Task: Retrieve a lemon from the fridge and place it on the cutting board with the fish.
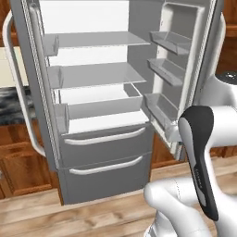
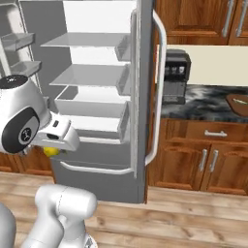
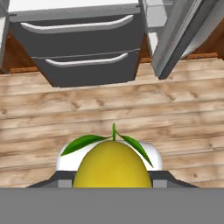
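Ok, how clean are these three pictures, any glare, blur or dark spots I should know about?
Left base view: even flat light, the fridge interior washes out to white at the top shelf. Right base view: sharp, no glare; the lemon sits in shade under the hand. Hand view: the lemon looms large and slightly soft up close, while the wooden floor and fridge drawers stay crisp.

Flat, even rendered light with no visible lamp. The fridge (image 1: 92, 92) interior glows near-white toward twelve o'clock, its shelves barely shaded. Shadows are soft and faint on the wooden floor (image 3: 109, 109). The lemon (image 3: 112, 166) has a gentle sheen, no glare. Edges look slightly pixelated; nothing is blurred or warped.
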